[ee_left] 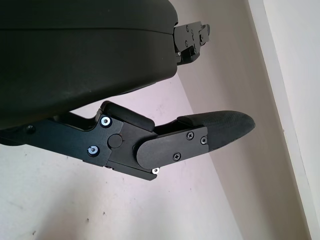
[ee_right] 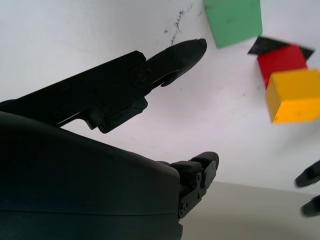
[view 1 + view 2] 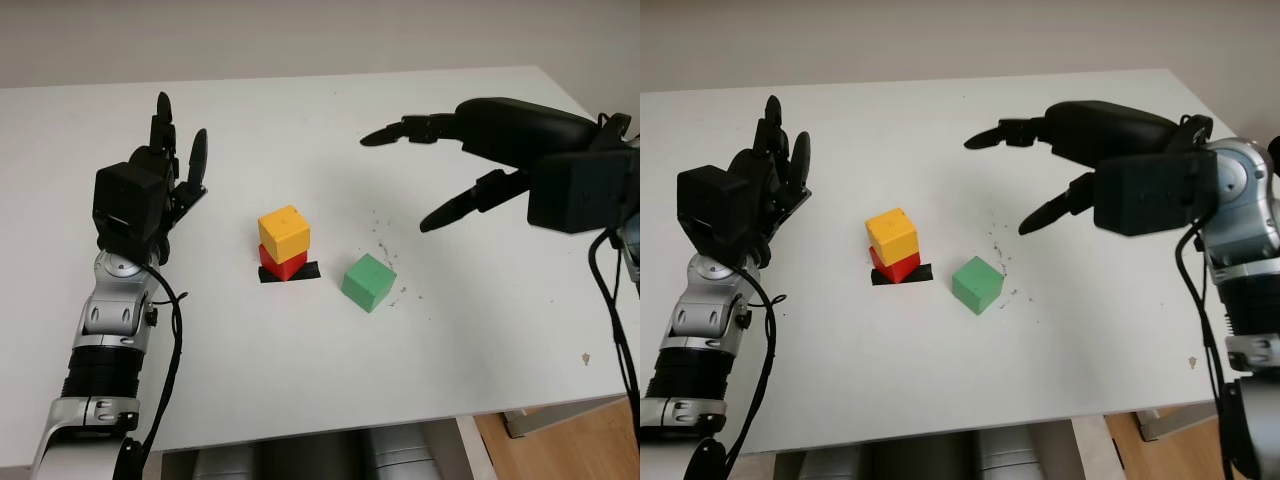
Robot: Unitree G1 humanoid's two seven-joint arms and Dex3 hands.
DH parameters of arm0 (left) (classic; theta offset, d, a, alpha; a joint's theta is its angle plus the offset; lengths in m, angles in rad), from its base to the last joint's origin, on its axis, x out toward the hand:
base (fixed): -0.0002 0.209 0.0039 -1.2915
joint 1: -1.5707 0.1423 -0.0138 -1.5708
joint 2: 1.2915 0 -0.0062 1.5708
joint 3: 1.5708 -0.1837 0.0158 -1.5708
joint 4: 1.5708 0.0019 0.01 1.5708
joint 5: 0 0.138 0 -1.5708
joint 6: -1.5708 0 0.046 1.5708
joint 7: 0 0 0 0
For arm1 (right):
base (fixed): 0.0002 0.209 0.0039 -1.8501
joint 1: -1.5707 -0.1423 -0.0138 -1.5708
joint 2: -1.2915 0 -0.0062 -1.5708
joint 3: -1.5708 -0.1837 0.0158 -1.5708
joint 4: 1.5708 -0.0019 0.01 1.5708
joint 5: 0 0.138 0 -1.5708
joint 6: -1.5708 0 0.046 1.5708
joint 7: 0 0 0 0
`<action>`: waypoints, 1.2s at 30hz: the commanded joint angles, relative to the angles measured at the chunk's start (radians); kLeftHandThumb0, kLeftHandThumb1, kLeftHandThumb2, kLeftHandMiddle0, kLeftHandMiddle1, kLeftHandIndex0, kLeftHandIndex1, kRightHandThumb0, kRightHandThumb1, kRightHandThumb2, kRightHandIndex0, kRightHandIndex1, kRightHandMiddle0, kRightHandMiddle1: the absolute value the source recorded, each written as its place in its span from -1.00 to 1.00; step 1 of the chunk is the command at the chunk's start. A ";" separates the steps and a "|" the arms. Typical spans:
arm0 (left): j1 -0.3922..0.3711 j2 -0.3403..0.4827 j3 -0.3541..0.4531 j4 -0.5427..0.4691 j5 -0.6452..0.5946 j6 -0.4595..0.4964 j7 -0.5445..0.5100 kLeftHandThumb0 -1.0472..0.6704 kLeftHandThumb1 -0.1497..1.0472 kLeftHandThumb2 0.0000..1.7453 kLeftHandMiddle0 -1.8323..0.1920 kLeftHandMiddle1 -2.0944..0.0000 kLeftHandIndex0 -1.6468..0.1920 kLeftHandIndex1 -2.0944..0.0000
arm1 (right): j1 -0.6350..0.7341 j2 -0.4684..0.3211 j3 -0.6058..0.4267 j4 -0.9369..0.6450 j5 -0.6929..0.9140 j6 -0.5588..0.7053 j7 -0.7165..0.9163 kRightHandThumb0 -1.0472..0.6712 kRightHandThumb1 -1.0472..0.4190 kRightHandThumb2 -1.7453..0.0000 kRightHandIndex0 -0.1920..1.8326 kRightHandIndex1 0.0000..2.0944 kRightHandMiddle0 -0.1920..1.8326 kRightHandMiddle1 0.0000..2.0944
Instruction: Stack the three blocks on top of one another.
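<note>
A yellow block [image 3: 284,232] sits on a red block [image 3: 282,264], slightly skewed, and the pair stands on a black tape mark [image 3: 303,272] near the table's middle. A green block [image 3: 368,282] lies on the table just right of that stack, apart from it. My right hand [image 3: 425,170] hovers open above the table, to the right of and beyond the green block, holding nothing. In the right wrist view the green block [image 2: 233,21], red block [image 2: 280,60] and yellow block [image 2: 294,96] lie past its fingertips. My left hand [image 3: 170,150] is held open at the left, well away from the blocks.
The white table [image 3: 300,380] has small dark specks [image 3: 385,240] near the green block. Its front edge [image 3: 400,425] runs close to me, and its right edge [image 3: 590,110] lies behind my right arm. Wooden floor [image 3: 570,450] shows at the bottom right.
</note>
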 commanded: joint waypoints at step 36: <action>-0.013 0.015 0.000 -0.010 0.008 0.007 0.000 -0.65 1.00 -0.24 1.00 1.00 1.00 1.00 | 0.014 0.048 0.219 0.211 -0.331 -0.283 -0.366 -0.60 -0.70 0.94 -0.49 -0.93 -0.61 -0.08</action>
